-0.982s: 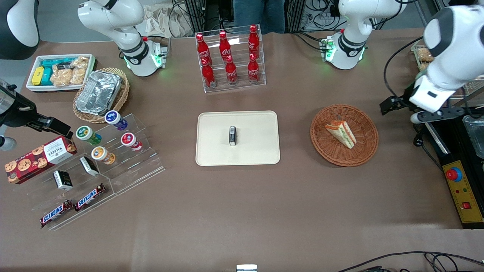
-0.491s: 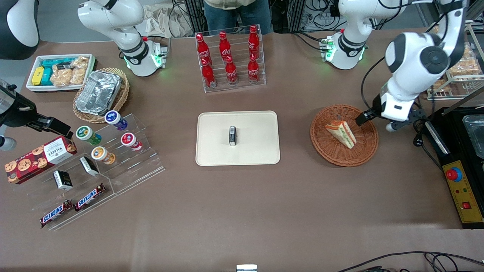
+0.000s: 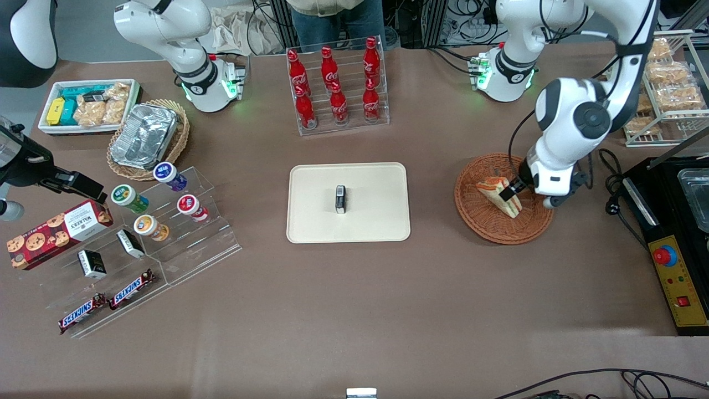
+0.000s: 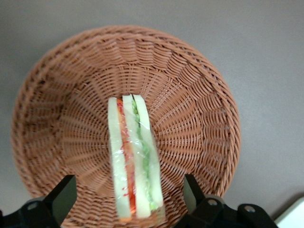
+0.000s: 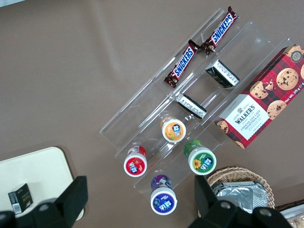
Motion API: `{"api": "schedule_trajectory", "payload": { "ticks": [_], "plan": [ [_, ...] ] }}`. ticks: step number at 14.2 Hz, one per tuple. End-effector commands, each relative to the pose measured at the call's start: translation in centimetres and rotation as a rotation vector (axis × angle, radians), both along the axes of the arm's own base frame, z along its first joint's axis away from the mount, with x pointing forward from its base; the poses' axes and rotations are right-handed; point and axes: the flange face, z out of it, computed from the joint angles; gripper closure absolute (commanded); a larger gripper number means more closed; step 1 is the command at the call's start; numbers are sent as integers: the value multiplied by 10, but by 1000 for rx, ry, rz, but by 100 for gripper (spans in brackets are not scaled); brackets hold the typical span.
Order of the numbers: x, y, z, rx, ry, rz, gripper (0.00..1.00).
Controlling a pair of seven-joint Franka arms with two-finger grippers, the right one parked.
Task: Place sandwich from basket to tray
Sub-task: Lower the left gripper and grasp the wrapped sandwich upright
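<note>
— Hovering low over the basket (image 3: 503, 198), is the gripper (image 3: 508, 191) holding anything?

— No. Its two black fingers (image 4: 61, 196) are spread wide, one on each long side of the sandwich (image 4: 134, 162), with open gaps between each finger and the bread. Nothing is gripped.

— Where does the sandwich lie?

— Inside the round reddish-brown wicker basket, near its middle, resting on edge so the bread and the red and green filling layers face up. In the front view the wedge (image 3: 500, 195) has woven floor showing around it, and it does not touch the basket's raised rim.

— And the tray (image 3: 348, 202)?

— Flat, cream-coloured, with rounded corners and a low rim, it sits on the brown table (image 3: 354, 293), well apart from the basket, toward the parked arm's end. A small dark box (image 3: 340, 199) stands at its centre, leaving bare tray on every side.

— Any obstacles between them?

— Only open tabletop lies between basket and tray. A clear rack of red bottles (image 3: 336, 84) stands farther from the front camera than the tray.
</note>
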Motion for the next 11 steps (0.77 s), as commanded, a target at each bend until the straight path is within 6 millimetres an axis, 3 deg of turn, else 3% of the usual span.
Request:
{"api": "schedule_trajectory", "payload": {
  "ticks": [1,5,7,10,11],
  "plan": [
    [1,-6,-8,-10,-20,73,0],
    [-22,-11,-34,-9,-42,77,1],
    [-26,-14,-38,-11,-55,84,29],
    [-24,-14,-32,-14,-64,99,94],
    [-22,-14,-26,-10,-71,80,100]
  ]
}}
